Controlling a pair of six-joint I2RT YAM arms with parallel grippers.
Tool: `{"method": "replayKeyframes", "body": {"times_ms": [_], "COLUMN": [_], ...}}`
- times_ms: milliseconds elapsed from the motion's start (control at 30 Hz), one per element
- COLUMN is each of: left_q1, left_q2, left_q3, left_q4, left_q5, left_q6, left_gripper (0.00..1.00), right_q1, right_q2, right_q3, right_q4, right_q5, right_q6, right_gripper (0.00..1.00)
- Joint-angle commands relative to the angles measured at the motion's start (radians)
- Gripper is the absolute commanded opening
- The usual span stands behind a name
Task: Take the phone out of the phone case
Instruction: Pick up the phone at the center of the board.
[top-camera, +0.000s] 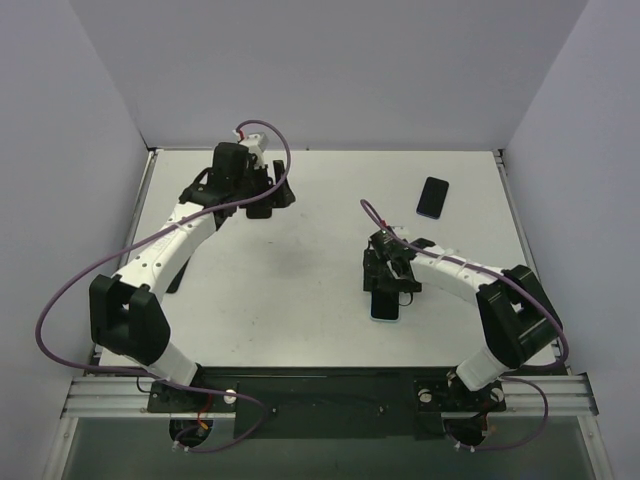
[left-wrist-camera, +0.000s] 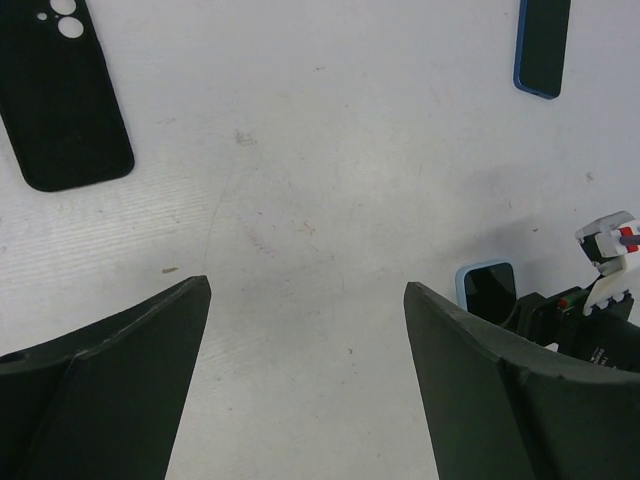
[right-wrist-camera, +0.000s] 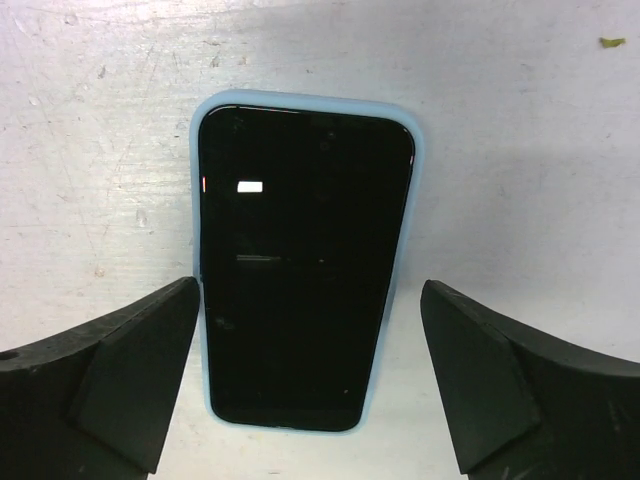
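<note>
A phone (right-wrist-camera: 300, 270) with a dark screen lies face up in a light blue phone case (right-wrist-camera: 300, 99) on the white table. My right gripper (right-wrist-camera: 310, 288) hangs open over it, one finger on each side of its lower half, with nothing gripped. The left finger (right-wrist-camera: 140, 350) is level with the case's edge. From above, the phone (top-camera: 384, 308) shows just below the right gripper (top-camera: 386, 288). My left gripper (left-wrist-camera: 307, 284) is open over bare table left of centre, well away from the phone. In its view the cased phone (left-wrist-camera: 487, 286) appears at the right.
A second phone in a darker blue case (top-camera: 433, 197) (left-wrist-camera: 543, 45) lies at the far right of the table. An empty black case (left-wrist-camera: 65, 90) lies flat in the left wrist view. A raised rim (top-camera: 512, 215) borders the table.
</note>
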Motion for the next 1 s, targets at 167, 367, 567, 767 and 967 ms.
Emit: {"method": "replayKeyframes", "body": {"times_ms": [167, 367, 567, 767, 967], "left_q1": [0.012, 0.014, 0.027, -0.018, -0.101], "left_q2": [-0.027, -0.018, 0.013, 0.085, 0.194], "left_q3": [-0.008, -0.001, -0.027, -0.116, -0.260], "left_q4": [0.071, 0.060, 0.111, 0.304, 0.666], "left_q5": [0.062, 0.049, 0.170, 0.386, 0.569], "left_q6": [-0.030, -0.034, -0.111, -0.276, -0.592], "left_gripper": [0.90, 0.90, 0.87, 0.84, 0.86], "right_q1": [0.022, 0.060, 0.063, 0.048, 0.017], "right_q2": [0.097, 0.145, 0.016, -0.163, -0.309], "right_q3": [-0.014, 0.025, -0.070, -0.130, -0.190], "right_q4": [-0.011, -0.071, 0.102, 0.238, 0.373], "right_q5": [0.019, 0.139, 0.101, 0.070, -0.031], "right_q6": [0.098, 0.157, 0.121, 0.013, -0.030], "right_gripper": [0.75, 0.74, 0.36, 0.00, 0.00]}}
